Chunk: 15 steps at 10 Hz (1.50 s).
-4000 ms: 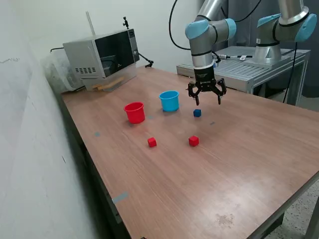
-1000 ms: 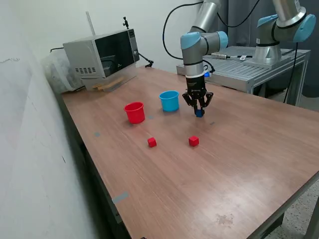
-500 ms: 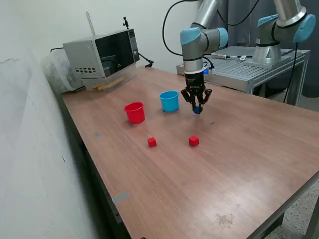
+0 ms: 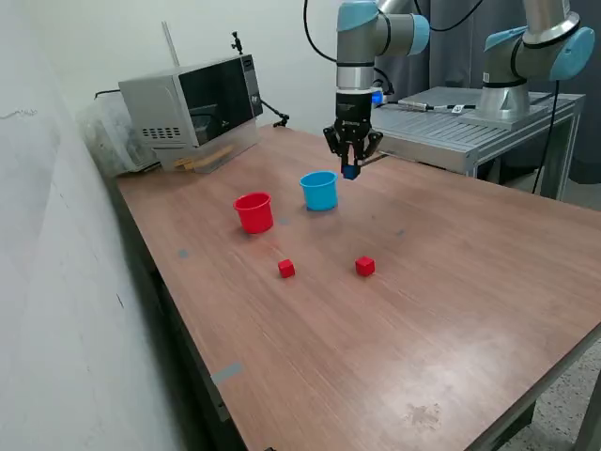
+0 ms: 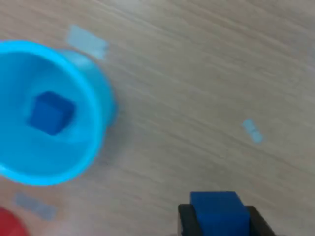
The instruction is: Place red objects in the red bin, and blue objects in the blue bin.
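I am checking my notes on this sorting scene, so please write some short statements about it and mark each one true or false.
1. The pincer holds a dark blue cube above the table. True.
2. The light blue cup is empty. False: the wrist view shows another dark blue cube lying inside it.
3. Two red cubes lie on the table, outside both cups. True.
4. The red cup is on the exterior view's right of the light blue cup. False: it stands on its left.
5. The held cube is already directly over the light blue cup. False: in the wrist view it is off to the side.
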Each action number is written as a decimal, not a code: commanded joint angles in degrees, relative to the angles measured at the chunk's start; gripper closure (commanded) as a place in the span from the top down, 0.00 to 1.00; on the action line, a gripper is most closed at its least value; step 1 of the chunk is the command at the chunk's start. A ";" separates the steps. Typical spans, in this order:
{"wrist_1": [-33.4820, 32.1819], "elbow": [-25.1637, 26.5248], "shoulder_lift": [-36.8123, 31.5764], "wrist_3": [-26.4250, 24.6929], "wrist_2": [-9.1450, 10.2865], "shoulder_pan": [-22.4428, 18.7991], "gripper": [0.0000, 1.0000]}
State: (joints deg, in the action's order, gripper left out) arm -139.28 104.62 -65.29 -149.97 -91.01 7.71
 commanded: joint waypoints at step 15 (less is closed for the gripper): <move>2.17 -3.02 4.64 -7.35 -2.68 9.26 1.00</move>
State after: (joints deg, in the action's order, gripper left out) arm -136.91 101.54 -60.95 -155.51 -93.26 17.60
